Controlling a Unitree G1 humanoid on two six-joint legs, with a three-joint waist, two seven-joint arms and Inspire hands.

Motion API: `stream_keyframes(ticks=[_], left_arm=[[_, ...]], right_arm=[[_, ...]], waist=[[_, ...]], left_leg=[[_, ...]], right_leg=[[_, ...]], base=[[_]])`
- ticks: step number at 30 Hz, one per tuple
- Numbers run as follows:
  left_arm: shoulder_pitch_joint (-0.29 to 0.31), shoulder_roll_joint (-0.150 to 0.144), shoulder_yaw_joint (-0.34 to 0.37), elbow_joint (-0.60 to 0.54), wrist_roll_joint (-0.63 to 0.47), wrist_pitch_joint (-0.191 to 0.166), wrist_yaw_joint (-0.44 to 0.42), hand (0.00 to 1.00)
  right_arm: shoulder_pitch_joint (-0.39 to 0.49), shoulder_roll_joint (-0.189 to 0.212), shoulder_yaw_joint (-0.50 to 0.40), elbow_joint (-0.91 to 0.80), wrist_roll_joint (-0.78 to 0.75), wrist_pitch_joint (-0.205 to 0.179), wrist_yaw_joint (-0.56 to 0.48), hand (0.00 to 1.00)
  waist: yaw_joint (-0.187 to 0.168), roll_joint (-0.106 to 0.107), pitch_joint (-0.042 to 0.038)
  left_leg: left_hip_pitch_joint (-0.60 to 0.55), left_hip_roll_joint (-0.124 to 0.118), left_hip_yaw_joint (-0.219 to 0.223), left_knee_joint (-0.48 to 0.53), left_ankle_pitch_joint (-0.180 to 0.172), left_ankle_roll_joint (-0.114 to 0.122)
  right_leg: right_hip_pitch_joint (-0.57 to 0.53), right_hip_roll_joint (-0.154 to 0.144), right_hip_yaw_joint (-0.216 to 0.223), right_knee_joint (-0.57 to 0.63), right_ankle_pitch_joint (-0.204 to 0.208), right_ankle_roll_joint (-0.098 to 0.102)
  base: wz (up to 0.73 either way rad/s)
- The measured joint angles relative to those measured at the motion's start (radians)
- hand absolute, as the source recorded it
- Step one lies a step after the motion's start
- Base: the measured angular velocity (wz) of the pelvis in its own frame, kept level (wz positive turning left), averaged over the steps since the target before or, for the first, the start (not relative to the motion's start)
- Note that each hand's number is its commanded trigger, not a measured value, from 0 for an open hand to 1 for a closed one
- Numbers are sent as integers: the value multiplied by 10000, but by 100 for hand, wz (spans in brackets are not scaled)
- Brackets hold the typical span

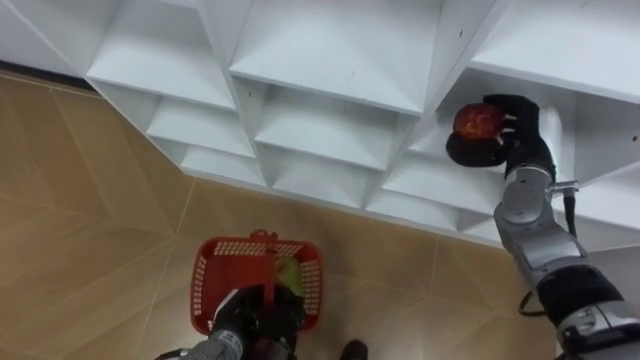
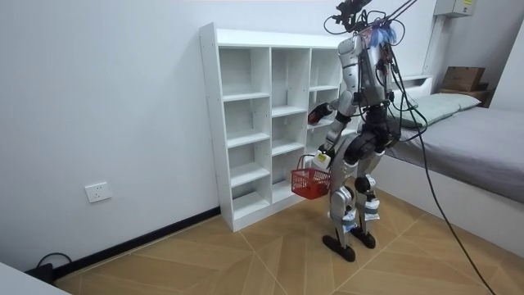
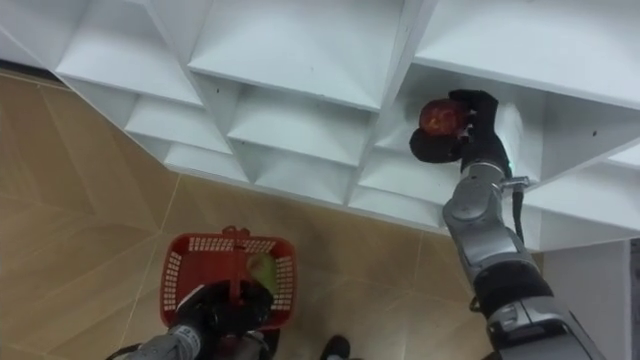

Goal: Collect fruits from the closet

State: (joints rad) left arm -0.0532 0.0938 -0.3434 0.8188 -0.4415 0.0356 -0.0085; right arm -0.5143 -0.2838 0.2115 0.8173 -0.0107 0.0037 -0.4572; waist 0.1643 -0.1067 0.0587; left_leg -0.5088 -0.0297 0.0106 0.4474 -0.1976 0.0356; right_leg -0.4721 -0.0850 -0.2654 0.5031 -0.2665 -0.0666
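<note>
Left eye view: standing at the white closet [image 1: 320, 60], the robot closes its right hand [image 1: 512, 130] on a red fruit [image 1: 478, 121] at the mouth of a compartment. The dark fingers wrap the fruit from behind and beneath, and its red face bulges clear of them toward the camera. Low and well apart from those fingers, the left hand [image 1: 255, 318] is curled about the handle [image 1: 267, 270] of a red basket [image 1: 207, 290], which hangs over the wooden floor [image 1: 90, 200]. A green fruit [image 1: 290, 276] lies inside, just beyond the left fingertips.

The step in hand appears to be lifting the fruit off its shelf, with one piece already collected. The next move likely calls for drawing the fruit clear of the compartment edge, carrying it down over the basket's opening beside the handle, and loosening the fingers only once it is above the rim.
</note>
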Motion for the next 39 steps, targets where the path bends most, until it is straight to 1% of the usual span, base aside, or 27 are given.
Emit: stream_keyframes(ticks=[9,13,17,20,24,26,28,30,33,35,37,39], left_arm=[[-43,-56,-16,55,-1,0,-1,100],[-91,-73,-157,92,-17,0,1,100],[-197,-104,-173,308,-246,-7,-4,100],[-240,-112,-172,309,-294,-10,-9,100],[-330,-115,-177,472,-373,-22,-14,100],[-351,-110,-176,511,-377,-24,-14,100],[-361,-84,-200,525,-399,-24,-14,100],[-339,-70,-212,531,-486,-24,-17,100],[-346,-52,-139,579,-492,-35,-36,100],[-347,-22,-90,610,-477,-34,-36,100],[-321,-31,13,656,-486,-32,-36,100],[-291,-18,52,643,-577,-94,-38,100]], right_arm=[[-30,9,3,-1,1,11,234,100],[-36,18,5,-2,57,11,243,100],[-39,45,7,-1,118,9,399,100],[-39,59,7,-1,264,9,464,100],[-38,70,8,0,559,2,584,100],[-33,91,10,15,645,3,721,100],[-33,127,20,-47,735,2,784,100],[-33,189,18,-74,853,-6,866,100],[-6,263,20,-246,888,-67,1098,100],[301,314,23,-691,870,-89,1239,100],[814,448,55,-1093,840,-262,1385,100],[1441,526,349,-1725,840,-303,1682,100]], waist=[[-25,-2,-1],[-28,-1,-1],[-14,7,1],[-17,12,4],[-34,61,33],[-50,112,64],[-76,171,51],[-149,235,22],[-234,267,2],[-267,295,-16],[-356,347,-93],[-527,420,-198]], left_leg=[[4,2,41,2,0,0],[19,1,46,2,0,1],[110,7,134,-15,0,1],[124,7,127,0,0,1],[171,9,113,30,1,3],[311,6,99,2,1,4],[409,5,85,-40,0,5],[514,3,49,-91,0,5],[692,-6,91,-249,11,18],[983,3,113,-416,15,19],[1325,21,116,-488,15,19],[1765,23,145,-731,15,19]], right_leg=[[-11,-2,33,6,0,0],[-9,-5,39,26,0,0],[2,-5,145,73,0,0],[3,-9,143,109,0,0],[81,-14,113,111,3,-5],[255,-13,89,21,3,-5],[367,-7,55,-97,0,0],[522,5,14,-209,-1,4],[641,2,37,-221,11,24],[928,43,60,-416,26,52],[1383,97,29,-698,47,83],[1814,130,41,-932,65,114]], base=[[0],[0],[-6],[-1],[0],[0],[0],[4],[0],[-2],[2],[0]])
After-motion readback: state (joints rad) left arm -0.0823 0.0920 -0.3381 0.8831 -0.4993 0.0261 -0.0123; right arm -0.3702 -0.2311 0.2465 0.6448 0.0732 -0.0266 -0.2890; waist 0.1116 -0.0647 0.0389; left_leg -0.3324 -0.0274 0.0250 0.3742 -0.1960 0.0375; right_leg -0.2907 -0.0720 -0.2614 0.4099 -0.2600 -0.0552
